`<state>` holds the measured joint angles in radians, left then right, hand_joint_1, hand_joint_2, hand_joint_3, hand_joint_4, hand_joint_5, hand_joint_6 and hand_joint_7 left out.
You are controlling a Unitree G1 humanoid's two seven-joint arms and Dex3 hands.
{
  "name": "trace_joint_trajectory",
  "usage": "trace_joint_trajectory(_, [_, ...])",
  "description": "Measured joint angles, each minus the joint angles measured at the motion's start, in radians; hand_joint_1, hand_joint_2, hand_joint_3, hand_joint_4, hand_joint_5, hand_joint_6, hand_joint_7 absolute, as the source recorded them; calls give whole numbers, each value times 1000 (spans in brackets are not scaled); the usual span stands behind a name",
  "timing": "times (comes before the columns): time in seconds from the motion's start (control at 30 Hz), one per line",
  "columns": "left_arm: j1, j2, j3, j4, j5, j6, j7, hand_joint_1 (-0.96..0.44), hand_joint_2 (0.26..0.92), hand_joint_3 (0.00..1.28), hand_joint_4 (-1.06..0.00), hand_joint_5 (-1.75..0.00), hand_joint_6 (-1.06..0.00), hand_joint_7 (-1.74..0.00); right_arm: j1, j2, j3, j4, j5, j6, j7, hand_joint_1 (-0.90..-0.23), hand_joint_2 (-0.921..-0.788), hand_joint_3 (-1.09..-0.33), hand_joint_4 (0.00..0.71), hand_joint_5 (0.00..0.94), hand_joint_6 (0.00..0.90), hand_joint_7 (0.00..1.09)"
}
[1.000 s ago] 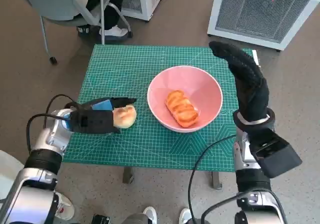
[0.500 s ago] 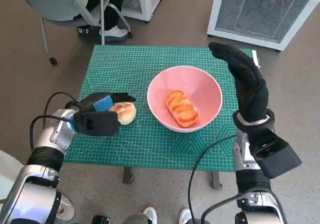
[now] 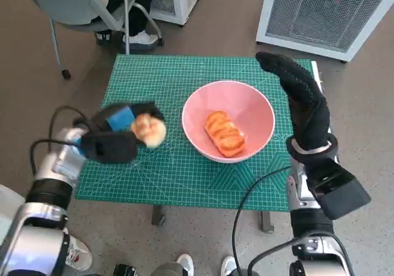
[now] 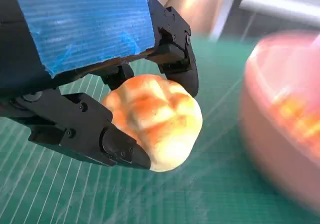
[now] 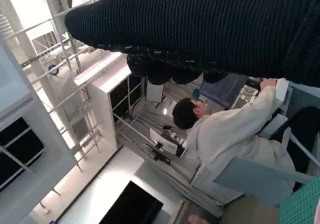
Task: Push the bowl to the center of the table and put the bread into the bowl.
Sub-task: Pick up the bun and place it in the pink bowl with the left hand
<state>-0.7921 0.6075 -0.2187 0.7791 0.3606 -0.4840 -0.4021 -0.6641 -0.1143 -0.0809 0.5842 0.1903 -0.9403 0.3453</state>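
Note:
A pink bowl (image 3: 246, 106) stands near the middle of the green mat, with one glazed bread piece (image 3: 224, 133) lying in it. My left hand (image 3: 114, 134) grips a round golden bun (image 3: 149, 128) and holds it just above the mat, left of the bowl. In the left wrist view the black fingers (image 4: 120, 146) wrap the bun (image 4: 157, 119), and the bowl (image 4: 280, 134) shows blurred beside it. My right hand (image 3: 301, 100) is raised beside the bowl's right side, fingers extended and holding nothing.
The green cutting mat (image 3: 166, 85) covers the small table. A chair and a person's feet (image 3: 138, 39) are beyond the far left corner. A white cabinet with a grille (image 3: 320, 14) stands at the far right. A seated person (image 5: 225, 134) appears in the right wrist view.
My left hand has lifted the bun off the mat and raised it slightly. The bowl and my right hand have stayed put.

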Motion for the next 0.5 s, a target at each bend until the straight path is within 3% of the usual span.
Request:
trace_joint_trajectory(0.2, [-23,0,42,-188,-29,32,-5,-1,920,110,-595,-1260,-620,-1185,0,1,2,0,-1,1,0,-562,-921,-808,323,28,-1,752])
trace_joint_trajectory(0.5, [-59,-53,43,-331,-42,46,-5,0,920,104,-609,-1193,-621,-1235,0,1,2,1,-1,1,0,-563,-921,-810,322,30,-1,752])
